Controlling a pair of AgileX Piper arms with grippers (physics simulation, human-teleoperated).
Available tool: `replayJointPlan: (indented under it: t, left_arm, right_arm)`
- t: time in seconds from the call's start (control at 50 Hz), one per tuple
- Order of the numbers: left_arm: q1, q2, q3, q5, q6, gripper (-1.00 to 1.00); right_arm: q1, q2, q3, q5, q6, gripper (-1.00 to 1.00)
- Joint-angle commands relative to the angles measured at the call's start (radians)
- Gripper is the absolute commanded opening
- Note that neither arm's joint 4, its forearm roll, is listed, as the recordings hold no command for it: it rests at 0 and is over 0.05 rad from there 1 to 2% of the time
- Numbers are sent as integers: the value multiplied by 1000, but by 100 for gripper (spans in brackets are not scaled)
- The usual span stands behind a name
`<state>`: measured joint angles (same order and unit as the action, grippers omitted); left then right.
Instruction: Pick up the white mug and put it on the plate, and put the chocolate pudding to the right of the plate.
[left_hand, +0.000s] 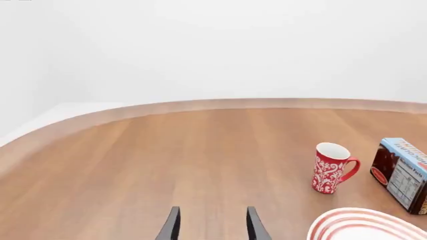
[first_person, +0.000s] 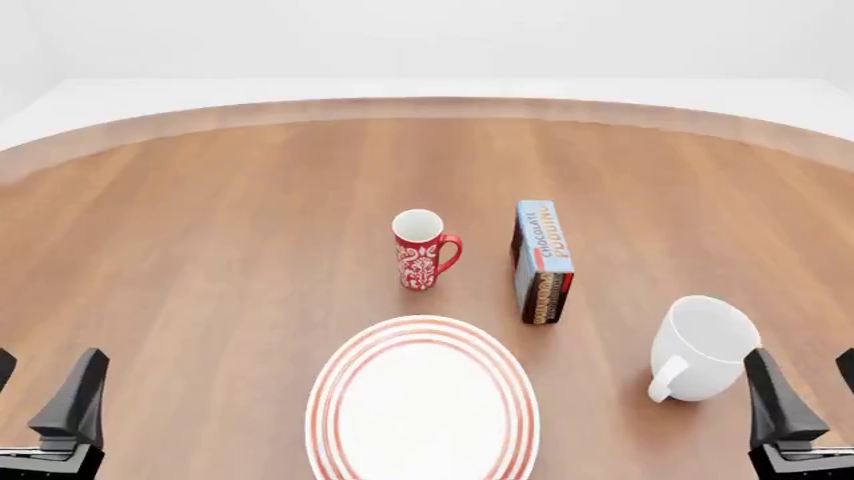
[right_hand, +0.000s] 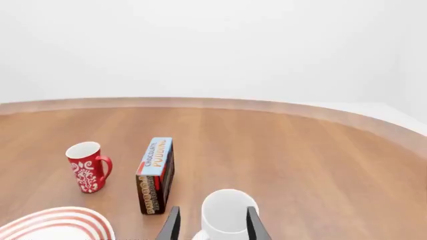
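Left fingers: the left gripper (first_person: 47, 415) sits low at the near edge of the round wooden desk (first_person: 200, 260), spread apart over bare wood and holding nothing; its two dark tips (left_hand: 172, 225) show a clear gap in the wrist view.
Right fingers: the right gripper (first_person: 817, 400) is likewise parted and empty, just on the near side of the mug and not touching it.
Large round white plate with red rings (first_person: 423, 405): flat at the near middle of the desk, with nothing on it.
Plain white ceramic mug (first_person: 702, 345): upright, to the right of the plate and near the right gripper, loop handle (first_person: 663, 380) turned toward the near side. Judged stiff, smooth and likely slippery, moderately heavy and chippable; a hold across the rim wall or the body seems safer than the handle.
Small rectangular chocolate pudding box (first_person: 543, 260): standing on a long edge, beyond the plate and a little right. Judged light, rigid cardboard, easy to tip; pinching the two broad faces should suit.
Lettering: "CHOCOLATE PUDDING" on the light blue face; the small panel print in the left wrist view is too fine to read.
Slim red mug with white pattern (first_person: 422, 250): farthest, left of the box, apart from it.
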<state>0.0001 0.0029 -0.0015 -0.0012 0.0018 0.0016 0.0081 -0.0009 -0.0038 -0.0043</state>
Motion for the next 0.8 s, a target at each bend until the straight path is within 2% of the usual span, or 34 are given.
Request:
replayJointPlan:
  t: [0.02, 0.44, 0.64, 0.8]
  left_arm:
    - [-6, 8, -3, -6, 11, 100]
    - [-35, 24, -5, -15, 42, 100]
    - [-76, 64, -46, -30, 64, 100]
    - [-134, 142, -72, -89, 77, 100]
  right_arm:
    - [5, 17, -2, -9, -8, 100]
    - [6, 25, -2, -19, -3, 100]
    - [6, 20, -4, -13, 0, 100]
    - [7, 17, -4, -10, 0, 100]
